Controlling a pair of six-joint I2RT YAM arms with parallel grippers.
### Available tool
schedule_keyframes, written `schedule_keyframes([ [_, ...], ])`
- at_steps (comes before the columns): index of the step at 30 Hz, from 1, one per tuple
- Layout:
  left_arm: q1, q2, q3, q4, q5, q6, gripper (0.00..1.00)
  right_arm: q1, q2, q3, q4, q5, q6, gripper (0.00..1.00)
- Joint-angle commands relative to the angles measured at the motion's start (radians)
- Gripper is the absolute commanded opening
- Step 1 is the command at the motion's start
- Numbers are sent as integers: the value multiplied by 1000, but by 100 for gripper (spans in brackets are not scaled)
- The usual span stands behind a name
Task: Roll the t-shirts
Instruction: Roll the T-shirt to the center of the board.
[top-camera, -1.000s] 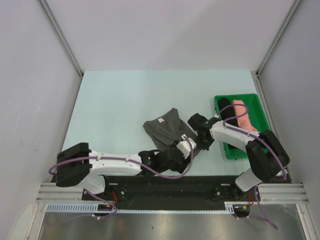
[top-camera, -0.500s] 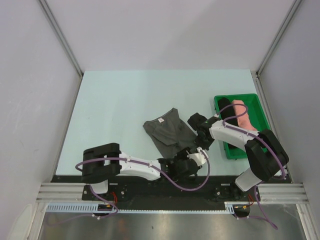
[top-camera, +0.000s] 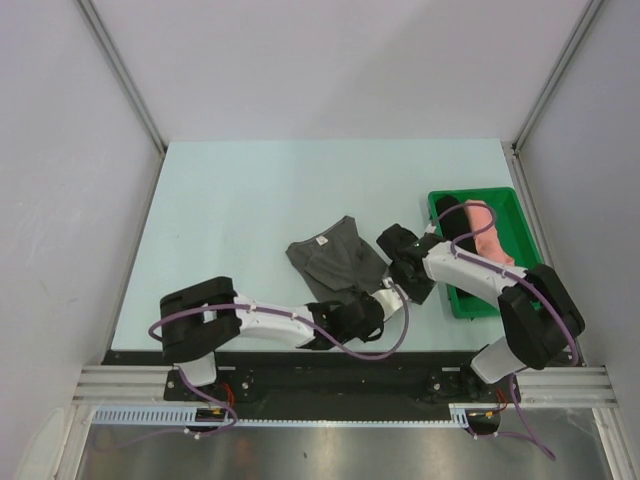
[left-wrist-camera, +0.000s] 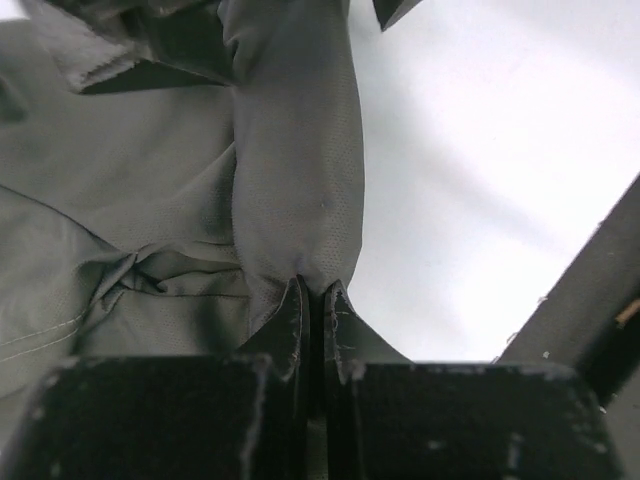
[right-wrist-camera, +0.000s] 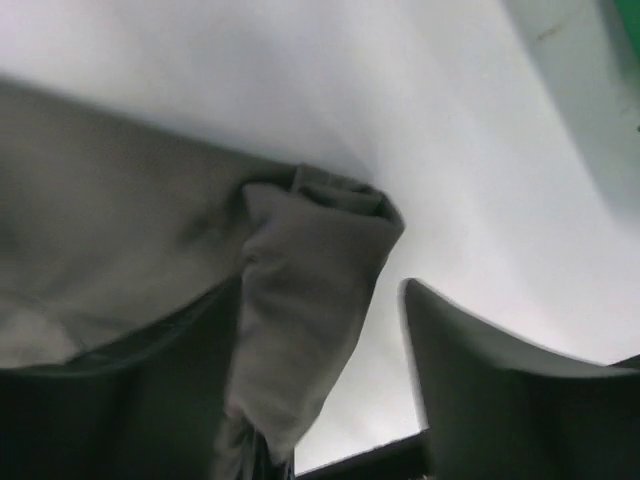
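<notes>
Jaws of the left gripper (left-wrist-camera: 312, 292) pinched shut on a rolled fold of the charcoal-grey t-shirt (top-camera: 335, 258); right gripper (right-wrist-camera: 320, 310) jaws parted, straddling its rolled edge.

Even, diffuse overhead light fills the top view. The pale mint worktop (top-camera: 240, 200) around the crumpled charcoal-grey cloth t-shirt (top-camera: 335, 262) is bright and sharp, with only faint, soft shadows under the arms just beside the shirt. Well below the shirt, the brushed metal strip (top-camera: 330, 450) carries a dull sheen. From the left wrist, the shirt's weave is crisp, the worktop to its right is washed out near white, and the black left end effector (left-wrist-camera: 315, 292) is dark and soft. The right wrist view is blurred throughout: shirt and right end effector (right-wrist-camera: 325, 330) smear, and the worktop behind the shirt glares white.
</notes>
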Motion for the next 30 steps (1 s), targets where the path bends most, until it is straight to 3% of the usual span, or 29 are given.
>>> schedule_keyframes([
  [1, 69, -72, -56, 56, 239, -105, 0, 17, -108, -12, 61, 45, -52, 81],
  [5, 120, -107, -122, 109, 402, -243, 0, -9, -260, -37, 105, 54, -108, 93],
  [15, 310, -97, -265, 321, 744, -592, 0, 24, -682, -316, 210, 134, -43, 100],
  [21, 387, 0, -233, 387, 912, -721, 0, 136, -799, -407, 254, 162, -89, 94],
  [24, 416, 63, -222, 415, 949, -768, 0, 142, -837, -477, 329, 127, -97, 81],
  [30, 453, 91, -213, 383, 963, -811, 0, 159, -871, -566, 410, 122, -82, 77],
])
